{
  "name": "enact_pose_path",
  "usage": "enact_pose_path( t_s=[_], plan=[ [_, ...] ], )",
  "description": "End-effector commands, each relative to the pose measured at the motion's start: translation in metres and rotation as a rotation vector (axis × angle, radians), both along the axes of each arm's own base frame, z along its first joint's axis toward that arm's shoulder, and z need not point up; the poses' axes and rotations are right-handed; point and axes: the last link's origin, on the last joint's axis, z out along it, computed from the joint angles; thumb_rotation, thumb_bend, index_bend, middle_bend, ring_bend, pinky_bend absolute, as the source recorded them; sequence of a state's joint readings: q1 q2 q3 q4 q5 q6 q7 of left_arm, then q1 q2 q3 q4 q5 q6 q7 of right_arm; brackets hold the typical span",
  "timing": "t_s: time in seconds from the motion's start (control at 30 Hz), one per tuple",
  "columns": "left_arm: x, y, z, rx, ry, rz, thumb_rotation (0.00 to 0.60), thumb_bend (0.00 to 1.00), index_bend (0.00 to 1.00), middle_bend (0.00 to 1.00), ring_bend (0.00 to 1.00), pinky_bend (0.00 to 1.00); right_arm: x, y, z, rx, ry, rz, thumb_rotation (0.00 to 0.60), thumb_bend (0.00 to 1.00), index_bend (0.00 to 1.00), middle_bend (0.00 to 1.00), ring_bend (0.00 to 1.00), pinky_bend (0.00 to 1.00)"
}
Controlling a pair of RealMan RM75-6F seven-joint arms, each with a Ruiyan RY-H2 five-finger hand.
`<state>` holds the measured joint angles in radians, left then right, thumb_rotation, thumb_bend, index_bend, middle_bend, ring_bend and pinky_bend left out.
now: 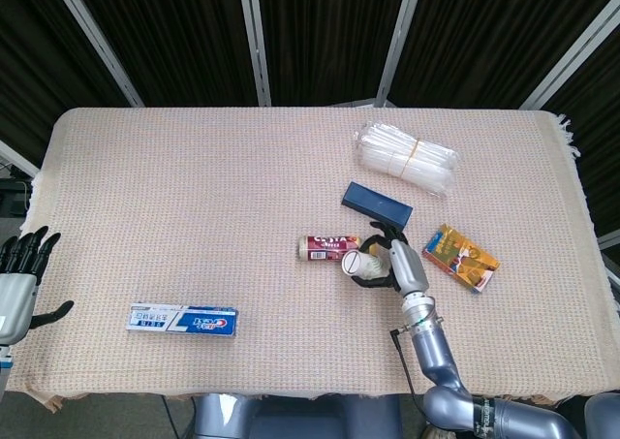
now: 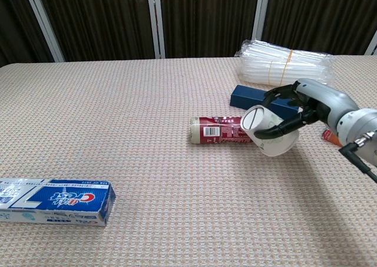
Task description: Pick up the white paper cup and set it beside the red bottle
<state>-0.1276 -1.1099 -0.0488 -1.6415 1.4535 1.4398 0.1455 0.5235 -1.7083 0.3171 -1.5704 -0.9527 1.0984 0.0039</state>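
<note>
Right hand [image 2: 306, 105] grasping the white paper cup [image 2: 268, 128], fingers wrapped around its wall; the cup is tilted, base toward the camera, in front of the cap end of the lying red bottle [image 2: 221, 129], apparently off the table [image 2: 147, 102]. Left hand [image 1: 19, 274] released, fingers spread, at the table's edge.

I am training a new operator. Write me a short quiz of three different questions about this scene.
1. True or false: the right hand holds the white paper cup.
2. The red bottle is: A) upright, B) lying on its side, C) inside the cup.
3. Fill in: the left hand is ____ and holds nothing.

Key
1. True; the cup is tilted, its closed base toward the chest camera.
2. B.
3. Open, at the table's edge, near the toothpaste box.
</note>
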Motion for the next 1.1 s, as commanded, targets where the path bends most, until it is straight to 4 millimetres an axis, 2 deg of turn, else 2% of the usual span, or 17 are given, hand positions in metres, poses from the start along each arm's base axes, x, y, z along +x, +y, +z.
enact_pose_path(
  t_s=[0.03, 0.3, 0.83, 1.0, 1.1],
  plan=[
    [0.0, 0.0, 0.0, 0.0, 0.0, 0.0, 0.6, 0.09, 0.0, 0.0, 0.0, 0.0, -0.001, -0.003, -0.004, -0.014, -0.039, -0.03, 0.6, 0.12, 0.51, 0.16, 0.0, 0.0],
    [0.0, 0.0, 0.0, 0.0, 0.0, 0.0, 0.6, 0.09, 0.0, 0.0, 0.0, 0.0, -0.011, -0.006, -0.011, -0.026, -0.035, -0.064, 0.6, 0.12, 0.51, 0.16, 0.0, 0.0],
    [0.0, 0.0, 0.0, 0.002, 0.002, 0.001, 0.6, 0.09, 0.0, 0.0, 0.0, 0.0, -0.048, 0.0, 0.0, -0.053, 0.041, -0.16, 0.6, 0.12, 0.51, 0.16, 0.0, 0.0],
    [0.0, 0.0, 0.0, 0.002, 0.002, 0.001, 0.6, 0.1, 0.0, 0.0, 0.0, 0.0, -0.053, 0.003, 0.009, -0.073, 0.044, -0.168, 0.6, 0.13, 0.4, 0.1, 0.0, 0.0],
    [0.0, 0.0, 0.0, 0.001, 0.003, 0.001, 0.6, 0.09, 0.0, 0.0, 0.0, 0.0, -0.055, 0.005, 0.013, -0.08, 0.047, -0.166, 0.6, 0.18, 0.32, 0.06, 0.0, 0.0]
  ],
)
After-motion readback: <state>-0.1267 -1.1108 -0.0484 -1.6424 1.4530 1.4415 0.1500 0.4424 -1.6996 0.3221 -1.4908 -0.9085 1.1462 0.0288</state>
